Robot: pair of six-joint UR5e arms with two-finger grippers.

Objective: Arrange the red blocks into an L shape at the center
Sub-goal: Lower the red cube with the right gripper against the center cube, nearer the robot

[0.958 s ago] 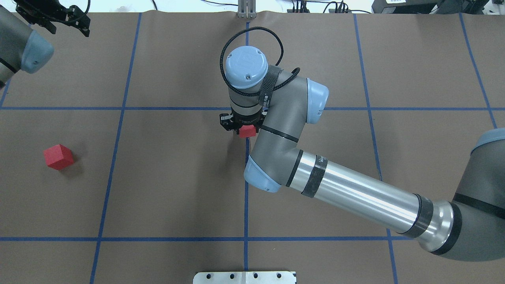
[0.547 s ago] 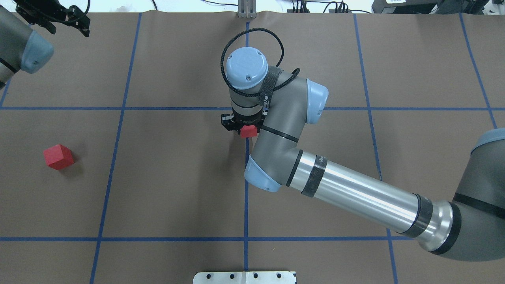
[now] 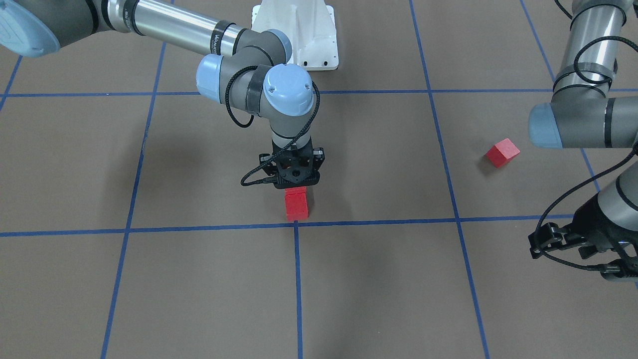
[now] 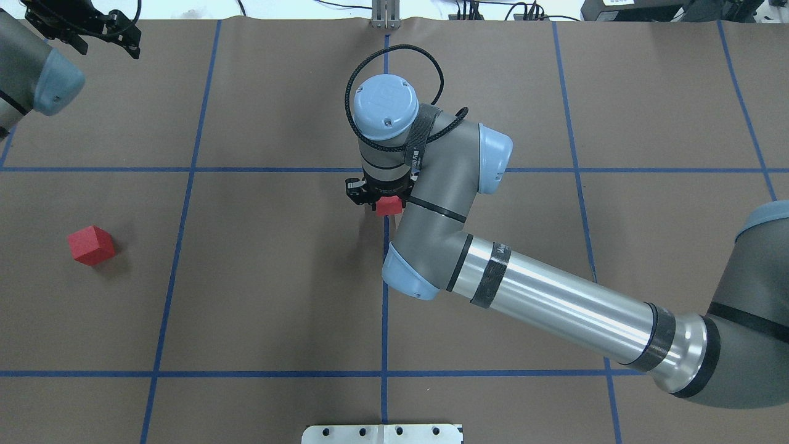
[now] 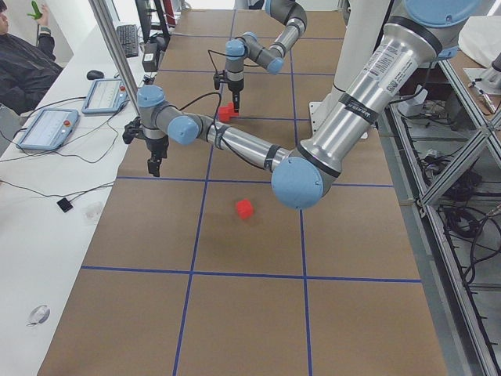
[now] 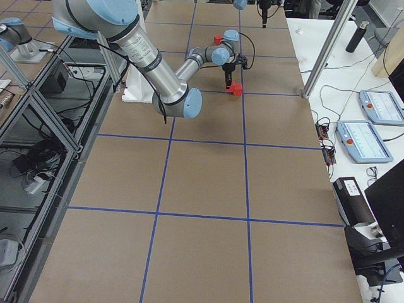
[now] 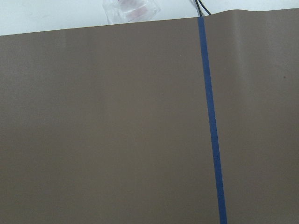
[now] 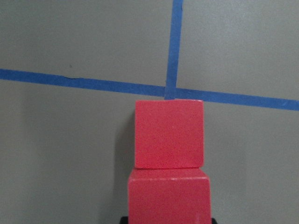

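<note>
Barely moved over the last second: only a slight rightward nudge, in the overhead view, of the right gripper (image 3: 295, 185) and the near block (image 8: 168, 196) under it, lining that block up behind the far block (image 8: 169, 134). Reads as the second block all but set, with the L's long leg nearly done and its foot yet to add.

Left to right in the overhead view:

- **Left gripper** (image 4: 86, 28): parked at the tabletop (image 4: 277, 296) corner, fingers too dark to call apart or together.
- **Lone block** (image 4: 91, 245): well to the left of the right fingers, turned askew to the grid.
- **Right fingers:** apparently clamped on the near block.
- **Far block:** just ahead of them, touching the near one, far edge at the centre (image 3: 295, 225).

Long axis of the pair along the tape line running away from the robot, faces square to it, pointing at the crossing.
</note>
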